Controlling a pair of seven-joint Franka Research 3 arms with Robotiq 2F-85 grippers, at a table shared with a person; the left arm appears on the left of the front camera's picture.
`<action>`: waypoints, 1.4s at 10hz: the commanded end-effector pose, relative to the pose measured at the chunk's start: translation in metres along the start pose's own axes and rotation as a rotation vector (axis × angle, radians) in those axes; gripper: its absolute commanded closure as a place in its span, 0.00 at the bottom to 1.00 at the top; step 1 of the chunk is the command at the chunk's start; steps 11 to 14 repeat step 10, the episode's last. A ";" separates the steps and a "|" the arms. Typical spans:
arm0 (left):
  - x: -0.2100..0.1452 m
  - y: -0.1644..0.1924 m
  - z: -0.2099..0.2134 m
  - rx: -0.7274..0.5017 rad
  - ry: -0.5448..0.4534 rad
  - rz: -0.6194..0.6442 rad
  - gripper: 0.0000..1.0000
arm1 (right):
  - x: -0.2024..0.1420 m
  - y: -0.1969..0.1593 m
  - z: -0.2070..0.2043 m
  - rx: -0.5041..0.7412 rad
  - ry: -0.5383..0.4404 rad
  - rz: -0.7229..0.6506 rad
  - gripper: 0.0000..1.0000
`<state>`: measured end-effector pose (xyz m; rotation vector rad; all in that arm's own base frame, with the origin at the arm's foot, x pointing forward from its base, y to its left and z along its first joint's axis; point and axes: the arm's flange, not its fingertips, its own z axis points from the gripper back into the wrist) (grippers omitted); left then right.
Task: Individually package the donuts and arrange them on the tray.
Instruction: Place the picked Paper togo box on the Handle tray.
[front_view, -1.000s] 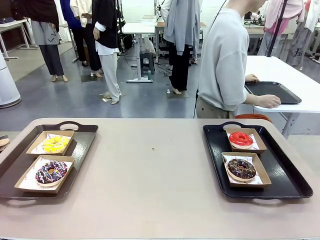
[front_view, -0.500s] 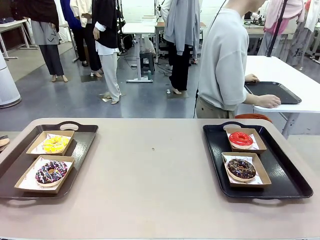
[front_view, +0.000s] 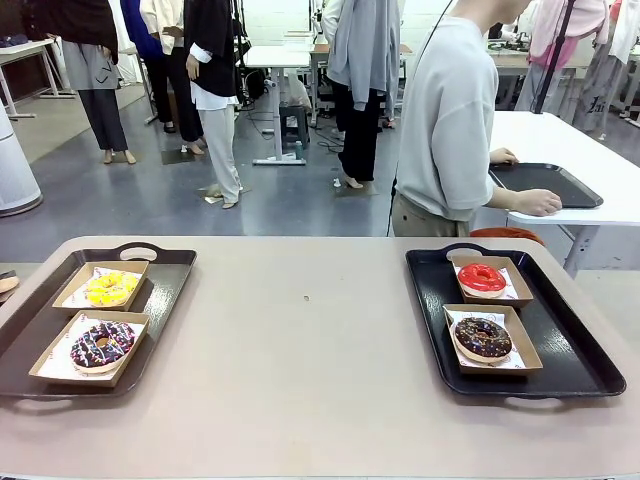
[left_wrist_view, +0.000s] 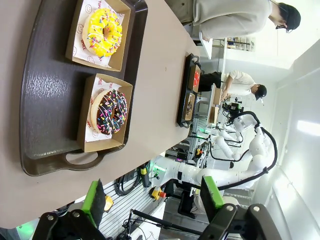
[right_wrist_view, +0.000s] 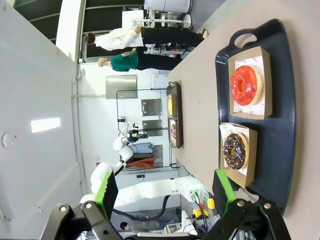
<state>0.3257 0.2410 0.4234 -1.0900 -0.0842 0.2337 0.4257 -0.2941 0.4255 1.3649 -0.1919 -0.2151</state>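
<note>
On the beige table (front_view: 310, 390) sat two dark trays. The left tray (front_view: 170, 275) held the yellow donut (front_view: 111, 288) and a chocolate sprinkled donut (front_view: 101, 345), each in its own cardboard box. The right tray (front_view: 575, 350) carried the red donut (front_view: 482, 278) and the other chocolate donut (front_view: 483, 338), boxed likewise. The left gripper (left_wrist_view: 152, 200) and the right gripper (right_wrist_view: 167, 192) both hung with jaws spread wide, empty. A person in grey (front_view: 445, 125) stood at the far side, turned away.

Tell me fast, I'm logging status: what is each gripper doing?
Left gripper: open, holding nothing.
Right gripper: open, holding nothing.
</note>
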 end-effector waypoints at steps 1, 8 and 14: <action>-0.003 0.000 0.000 0.002 -0.010 -0.011 0.00 | -0.001 -0.001 -0.001 0.006 0.002 -0.002 0.00; -0.003 0.000 0.000 0.002 -0.010 -0.011 0.00 | -0.001 -0.001 -0.001 0.006 0.002 -0.002 0.00; -0.003 0.000 0.000 0.002 -0.010 -0.011 0.00 | -0.001 -0.001 -0.001 0.006 0.002 -0.002 0.00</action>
